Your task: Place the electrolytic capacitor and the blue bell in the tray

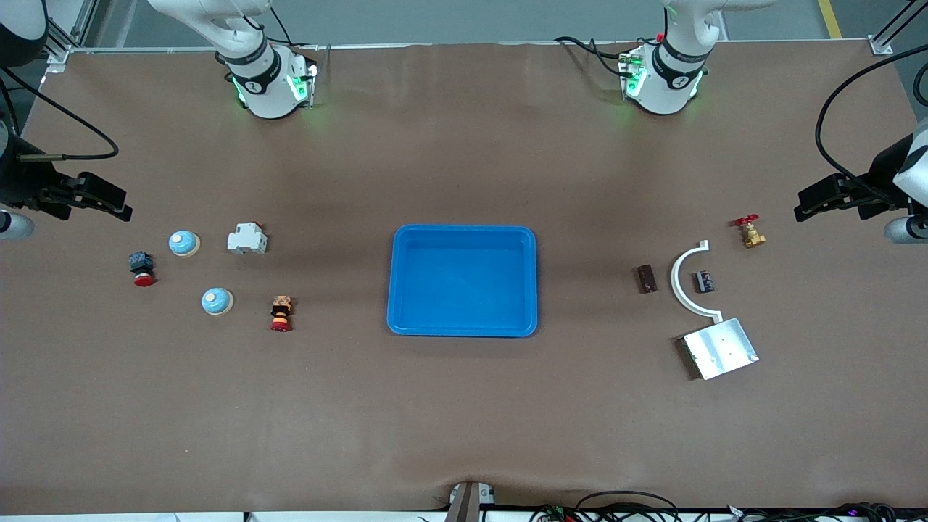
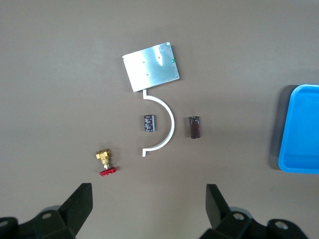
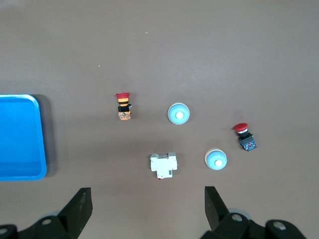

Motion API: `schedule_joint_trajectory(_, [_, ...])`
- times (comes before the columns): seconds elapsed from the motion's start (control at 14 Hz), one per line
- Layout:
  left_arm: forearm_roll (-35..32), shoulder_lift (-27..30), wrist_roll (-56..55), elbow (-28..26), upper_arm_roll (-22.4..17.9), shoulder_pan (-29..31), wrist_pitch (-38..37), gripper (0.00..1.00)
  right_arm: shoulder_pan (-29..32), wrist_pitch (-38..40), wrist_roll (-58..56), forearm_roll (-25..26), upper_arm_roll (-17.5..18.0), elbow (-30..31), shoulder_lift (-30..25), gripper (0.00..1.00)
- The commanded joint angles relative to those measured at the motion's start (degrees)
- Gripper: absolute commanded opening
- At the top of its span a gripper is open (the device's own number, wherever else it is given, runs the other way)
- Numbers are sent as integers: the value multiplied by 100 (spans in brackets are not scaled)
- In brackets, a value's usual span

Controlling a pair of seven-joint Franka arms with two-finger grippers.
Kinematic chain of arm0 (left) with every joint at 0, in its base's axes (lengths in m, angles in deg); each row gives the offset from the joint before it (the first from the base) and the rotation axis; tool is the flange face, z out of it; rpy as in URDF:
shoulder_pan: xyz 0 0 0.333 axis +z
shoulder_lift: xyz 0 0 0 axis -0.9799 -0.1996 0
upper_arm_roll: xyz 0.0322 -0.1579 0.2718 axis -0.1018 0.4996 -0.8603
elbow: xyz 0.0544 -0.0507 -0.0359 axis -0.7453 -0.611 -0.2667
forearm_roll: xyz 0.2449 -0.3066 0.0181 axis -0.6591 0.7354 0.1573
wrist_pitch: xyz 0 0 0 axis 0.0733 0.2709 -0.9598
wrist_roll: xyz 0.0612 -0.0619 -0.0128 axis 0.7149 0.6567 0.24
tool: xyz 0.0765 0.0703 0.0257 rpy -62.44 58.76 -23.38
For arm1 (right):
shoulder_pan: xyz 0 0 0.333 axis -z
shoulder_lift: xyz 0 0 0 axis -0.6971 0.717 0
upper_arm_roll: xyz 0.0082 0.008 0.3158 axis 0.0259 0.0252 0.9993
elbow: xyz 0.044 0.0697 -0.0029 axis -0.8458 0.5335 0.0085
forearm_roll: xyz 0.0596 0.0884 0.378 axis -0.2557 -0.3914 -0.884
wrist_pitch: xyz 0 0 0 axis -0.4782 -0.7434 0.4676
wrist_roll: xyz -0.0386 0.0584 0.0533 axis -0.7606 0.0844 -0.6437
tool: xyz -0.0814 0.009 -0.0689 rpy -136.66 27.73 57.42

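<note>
tray (image 1: 406, 319) bare | both tools apart, waiting | capacitor (image 1: 705, 281) inside white arc (image 1: 681, 286), probably

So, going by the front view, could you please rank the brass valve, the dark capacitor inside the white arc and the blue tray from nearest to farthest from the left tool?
1. Brass valve, red handle, just beside the open left tool at the left arm's end.
2. Dark capacitor, inside the white arc, nearer the front camera.
3. Blue tray, at mid-table.
</note>
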Motion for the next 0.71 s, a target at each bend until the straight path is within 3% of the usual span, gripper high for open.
schedule_joint_trajectory(0.0, [-61, -102, 21, 117, 15, 55, -106, 100, 60, -119, 11, -67, 28, 134, -55, 100])
schedule_joint_trajectory(0.64, [-70, -893, -32, 47, 15, 178, 86, 100, 271, -867, -332, -67, 19, 987, -90, 100])
